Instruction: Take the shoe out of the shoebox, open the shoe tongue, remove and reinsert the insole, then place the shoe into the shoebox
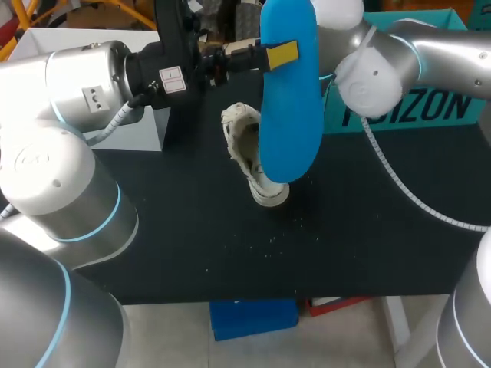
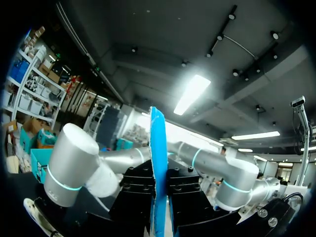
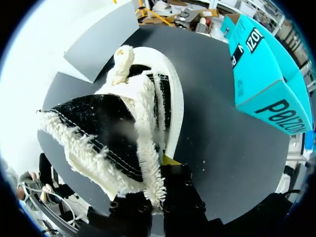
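Blue insole point(image 1: 289, 123) pinched by left pincer point(image 1: 282, 54); right pincer point(image 3: 165, 165) pinches shoe point(image 3: 148, 94) mid-table point(image 1: 192, 230).

Shows a matte black tabletop point(image 1: 192, 245) filling most of the head view, with a straight front edge running low across it. Carries a loose scatter of white specks point(image 1: 265, 244) toward the front middle, thinner elsewhere. Bears a white box point(image 1: 146, 130) with a grey side at the back left corner. Takes soft, even light with a faint sheen. Appears as the same dark, lightly speckled sheet in the right wrist view.
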